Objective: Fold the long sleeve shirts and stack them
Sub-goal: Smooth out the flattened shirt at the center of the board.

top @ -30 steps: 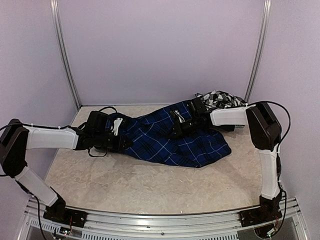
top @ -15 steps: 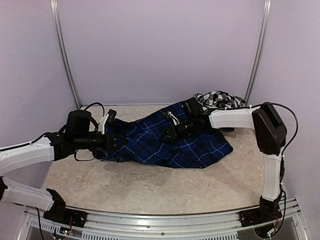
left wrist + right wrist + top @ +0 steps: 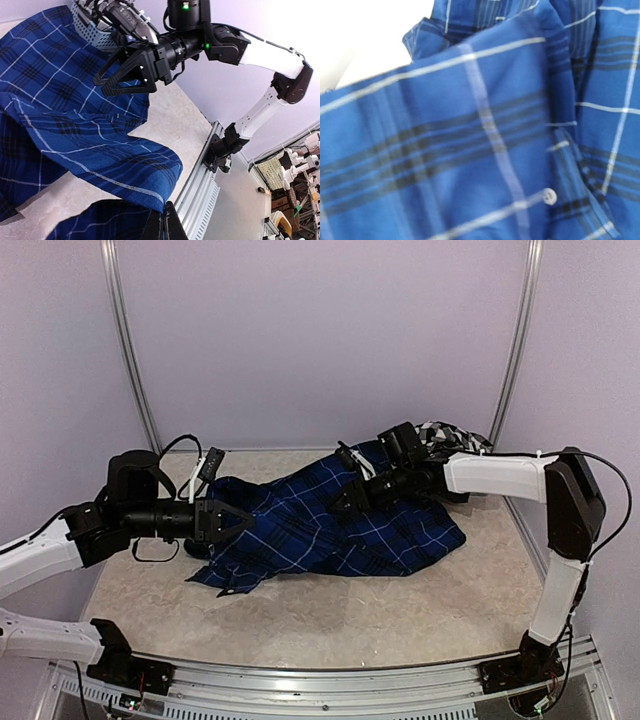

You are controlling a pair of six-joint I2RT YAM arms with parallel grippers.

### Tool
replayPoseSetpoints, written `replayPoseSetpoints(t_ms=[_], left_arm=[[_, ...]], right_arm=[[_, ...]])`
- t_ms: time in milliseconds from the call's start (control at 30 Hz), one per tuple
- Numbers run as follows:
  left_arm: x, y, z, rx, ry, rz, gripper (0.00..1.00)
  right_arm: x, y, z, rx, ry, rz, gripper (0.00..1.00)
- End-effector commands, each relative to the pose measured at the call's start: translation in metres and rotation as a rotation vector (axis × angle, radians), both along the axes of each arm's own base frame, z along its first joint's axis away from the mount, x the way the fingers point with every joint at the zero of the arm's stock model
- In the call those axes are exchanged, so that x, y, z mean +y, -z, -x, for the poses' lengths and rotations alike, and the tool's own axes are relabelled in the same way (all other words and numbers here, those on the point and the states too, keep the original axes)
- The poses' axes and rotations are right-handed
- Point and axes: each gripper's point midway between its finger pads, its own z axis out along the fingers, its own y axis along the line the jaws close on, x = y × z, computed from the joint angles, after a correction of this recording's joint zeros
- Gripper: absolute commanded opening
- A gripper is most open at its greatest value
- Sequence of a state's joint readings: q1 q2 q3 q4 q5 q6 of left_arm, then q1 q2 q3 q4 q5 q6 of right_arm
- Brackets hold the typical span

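The blue shirt (image 3: 340, 530) is soft, matt woven cloth, with a small smooth white plastic button (image 3: 549, 196). The checked shirt (image 3: 440, 437) at the far right is matt cloth too. The table (image 3: 300, 610) has a smooth, stone-like matt top; the near rail (image 3: 320, 680) is brushed metal.

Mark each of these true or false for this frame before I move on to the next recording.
1. The left claw is pinched shut on an edge of the blue plaid shirt. True.
2. The right claw is clamped shut on that shirt. False: its jaws stand apart above the cloth.
3. The black-and-white checked shirt lies stacked on top of the blue one. False: it sits bunched at the far right, behind the blue one.
4. The blue plaid shirt is spread loose and rumpled on the table, not folded. True.
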State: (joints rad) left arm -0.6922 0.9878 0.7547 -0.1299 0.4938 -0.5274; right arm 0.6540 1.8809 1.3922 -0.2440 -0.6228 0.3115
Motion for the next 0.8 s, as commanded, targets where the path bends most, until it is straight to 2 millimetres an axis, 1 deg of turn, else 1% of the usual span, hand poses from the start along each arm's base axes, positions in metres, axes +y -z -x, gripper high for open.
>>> replayPoseSetpoints(t_ms=[0,100,133,200,300,400,500,567,667,767], left_arm=[[0.003,-0.043,0.038,-0.057,0.078,0.064,0.0],[0.011,-0.068,0.061,-0.082,0.095,0.126,0.0],[0.015,-0.072,0.067,-0.078,0.098,0.141,0.0],[0.022,-0.073,0.079,-0.04,0.102,0.15,0.0],[0.03,-0.052,0.089,0.076,0.063,0.111,0.0],[0.035,-0.029,0.107,0.186,0.063,0.116,0.0],[0.044,-0.007,0.119,0.253,0.039,0.099,0.0],[0.048,0.008,0.122,0.288,0.028,0.067,0.0],[0.054,0.027,0.121,0.324,-0.009,0.003,0.0],[0.058,0.038,0.109,0.323,-0.081,-0.069,0.0]], right_arm=[[-0.02,-0.01,0.008,-0.065,0.034,0.059,0.55],[-0.029,-0.013,0.012,-0.082,0.055,0.082,0.57],[-0.032,-0.013,0.013,-0.088,0.06,0.09,0.58],[-0.037,-0.012,0.015,-0.09,0.072,0.104,0.58],[-0.045,-0.008,0.017,-0.093,0.092,0.136,0.59],[-0.051,-0.003,0.018,-0.096,0.109,0.165,0.59],[-0.056,0.006,0.018,-0.086,0.12,0.191,0.59],[-0.056,0.013,0.019,-0.074,0.122,0.2,0.59],[-0.058,0.024,0.018,-0.059,0.128,0.22,0.59],[-0.061,0.031,0.015,-0.055,0.141,0.246,0.59]])
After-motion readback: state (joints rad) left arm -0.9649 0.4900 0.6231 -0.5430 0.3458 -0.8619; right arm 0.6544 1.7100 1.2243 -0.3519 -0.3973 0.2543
